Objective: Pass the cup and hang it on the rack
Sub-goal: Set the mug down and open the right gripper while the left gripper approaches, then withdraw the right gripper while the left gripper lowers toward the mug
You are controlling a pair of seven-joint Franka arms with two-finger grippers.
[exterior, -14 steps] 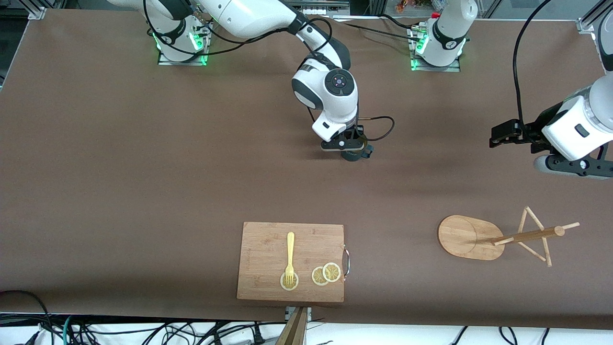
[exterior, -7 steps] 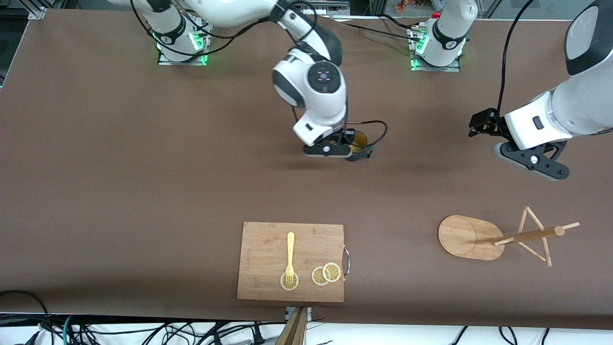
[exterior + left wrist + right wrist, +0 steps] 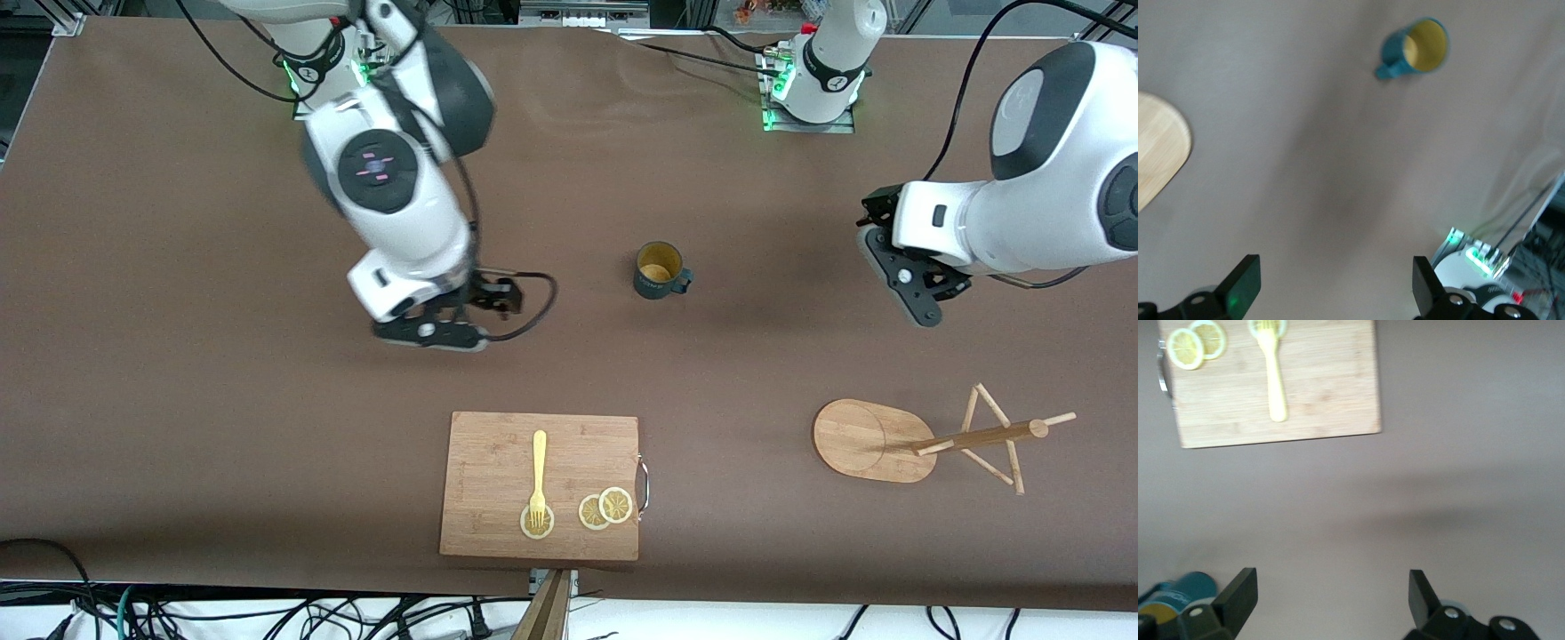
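Note:
The dark teal cup (image 3: 660, 271) stands upright and alone on the brown table, mid-table, its ochre inside showing and nothing holding it. It also shows in the left wrist view (image 3: 1415, 48) and at the edge of the right wrist view (image 3: 1178, 593). My right gripper (image 3: 431, 332) is open and empty over bare table, off toward the right arm's end from the cup; its fingers (image 3: 1238, 593) stand wide apart. My left gripper (image 3: 914, 293) is open and empty, off toward the left arm's end from the cup; its fingers (image 3: 1245, 287) stand wide apart. The bamboo rack (image 3: 867, 440) stands nearer the front camera, toward the left arm's end.
A rectangular bamboo cutting board (image 3: 498, 462) with a yellow fork (image 3: 538, 471) and lemon slices (image 3: 605, 508) lies near the front edge, also in the right wrist view (image 3: 1325, 393). The rack's oval base shows in the left wrist view (image 3: 1158, 150).
My right gripper has let go of the cup, lifted and swung away toward the right arm's end. The cup stays standing. My left arm has turned and shifted a little toward the cup.

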